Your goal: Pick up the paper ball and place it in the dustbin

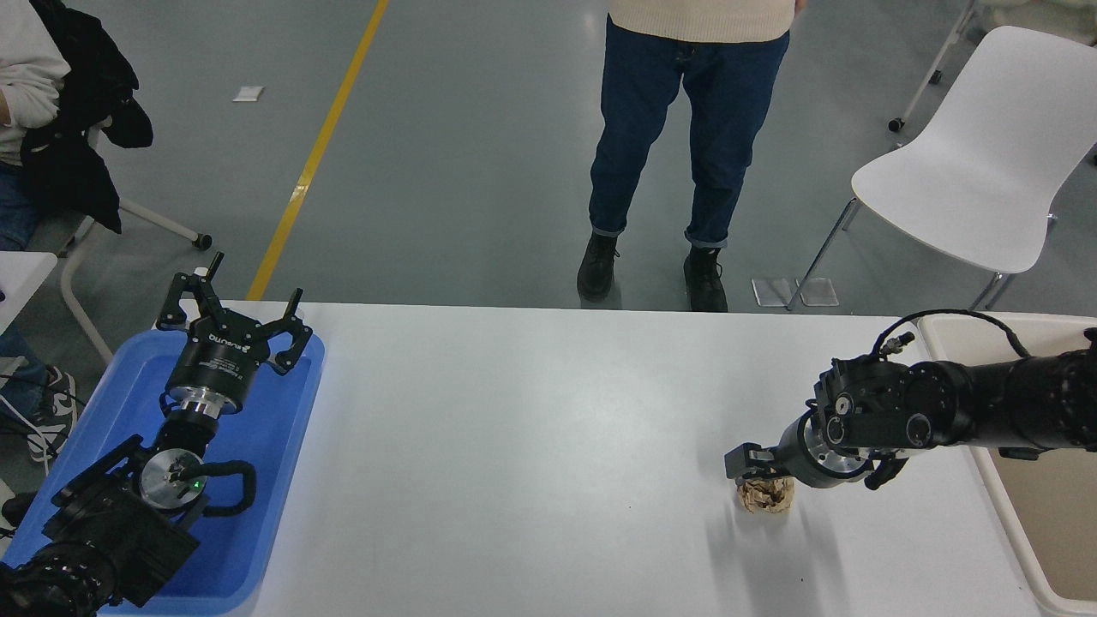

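Looking down, I list what I see, biggest first.
Table (531, 446): white, bare across its middle.
Dustbin (986, 480): beige with a cream rim, at the table's right end, just beside the right arm.
Tray (283, 428): blue, at the table's left end, under the parked left arm.
Right arm: reaching in from the right edge over the bin's rim, wrist bent down toward the table.
Right gripper (765, 480): directly over the paper ball; I cannot tell how its fingers stand.
Left gripper (231, 321): over the tray's far end, fingers spread, holding nothing.
Person (677, 137): standing beyond the table's far edge.
Chair (986, 163): white, far right.
Paper ball (765, 497): on the table, left of the bin.
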Robot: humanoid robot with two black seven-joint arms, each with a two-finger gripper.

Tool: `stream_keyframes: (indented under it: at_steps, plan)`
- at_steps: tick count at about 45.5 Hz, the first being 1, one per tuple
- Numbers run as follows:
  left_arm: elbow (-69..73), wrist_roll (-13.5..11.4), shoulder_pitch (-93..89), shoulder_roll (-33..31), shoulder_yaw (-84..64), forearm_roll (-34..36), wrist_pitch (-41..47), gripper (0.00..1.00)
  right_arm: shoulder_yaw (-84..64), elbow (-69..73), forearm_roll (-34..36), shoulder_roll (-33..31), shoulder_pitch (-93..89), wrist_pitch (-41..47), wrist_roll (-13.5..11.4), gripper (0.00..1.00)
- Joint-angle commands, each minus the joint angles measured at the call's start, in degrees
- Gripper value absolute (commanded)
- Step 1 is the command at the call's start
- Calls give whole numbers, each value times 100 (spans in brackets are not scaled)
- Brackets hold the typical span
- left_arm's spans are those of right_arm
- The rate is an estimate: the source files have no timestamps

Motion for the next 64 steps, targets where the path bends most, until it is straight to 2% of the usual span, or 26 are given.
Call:
stream_keyframes:
  at_steps: [1,23,26,32,34,38,42,43,56,64]
  plan:
    - [-7,0,3,-1,0,0,-4,100,109,-388,-22,68,-344,-136,-8,100]
    - [2,0,3,-1,0,0,5,100,338,-529,22,112,-635,-163,0,100]
    - [-7,0,3,-1,0,0,-4,100,356,-529,58,112,-652,-163,0,97]
    - [2,0,3,-1,0,0,5,100,373,-529,75,112,-688,-154,-8,77]
    - [2,0,-5,7,0,0,-4,100,391,-511,75,103,-679,-137,-8,65]
    - [2,0,3,-1,0,0,5,100,391,-494,189,94,-696,-93,-8,33]
    - [2,0,3,-1,0,0,-4,100,373,-476,347,51,-697,-22,-8,10]
    - [2,0,-5,-1,0,0,-4,100,373,-459,391,33,-697,-5,-8,1]
    - [2,0,-5,-1,0,0,5,100,303,-414,971,-397,-503,663,-8,0]
    - [2,0,-5,-1,0,0,-4,100,250,-248,972,-670,-310,882,-8,0]
